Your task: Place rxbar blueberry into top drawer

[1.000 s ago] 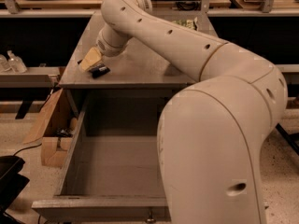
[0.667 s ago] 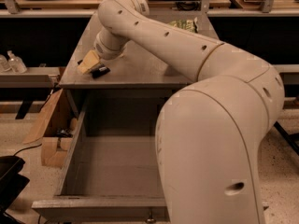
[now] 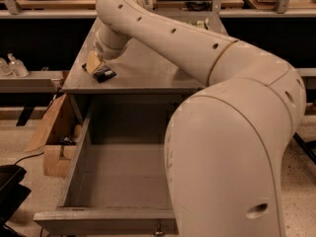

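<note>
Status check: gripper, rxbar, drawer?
Gripper low at the front-left corner of the counter, right at the rxbar blueberry. Bar lies on the counter, not yet in the top drawer. Drawer open below; nothing seen blocking the way.

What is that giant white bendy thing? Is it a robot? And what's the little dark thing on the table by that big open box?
Yes, it is a robot. The big white tube is its arm. It is very near the camera, so it fills much of this one picture. The arm reaches out over a grey table. At its far end is the claw, down at the table's left front corner. Right at it, on the table, is a small dark snack bar, the rxbar blueberry. I cannot tell whether the claw grips it. The big box below is the top drawer, pulled open toward us, with a small knob on its front. The bar is meant to go in there. On the floor to the left stands a cardboard box.
</note>
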